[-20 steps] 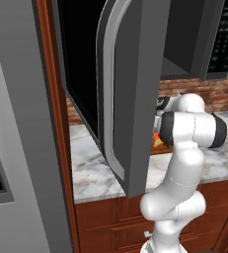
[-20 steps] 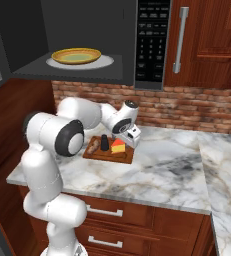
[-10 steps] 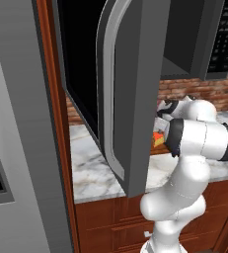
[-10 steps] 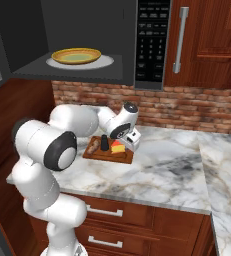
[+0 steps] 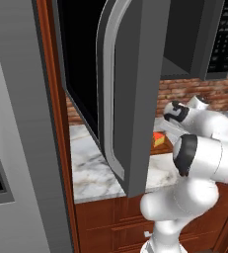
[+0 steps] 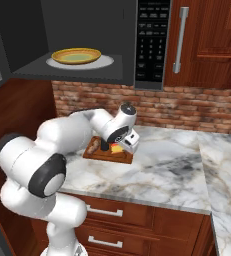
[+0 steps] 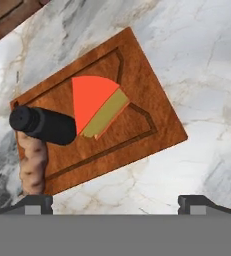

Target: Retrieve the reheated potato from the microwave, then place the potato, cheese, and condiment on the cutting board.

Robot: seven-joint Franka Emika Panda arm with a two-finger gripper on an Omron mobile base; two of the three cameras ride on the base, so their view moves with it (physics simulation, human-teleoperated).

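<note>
arm folded low over the counter (image 6: 177, 155), gripper (image 6: 130, 140) pointed down above the board (image 7: 152, 112), jaws spread wide, grasping nothing. on the board: cheese (image 7: 94, 104), bottle (image 7: 42, 123) upright beside it, potato (image 7: 33, 165) at the edge. microwave (image 6: 87, 42) door swung open, plate (image 6: 77, 55) inside.

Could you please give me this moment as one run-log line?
gripper: open, above board | cutting board: holds cheese, bottle, potato | microwave: door open
</note>
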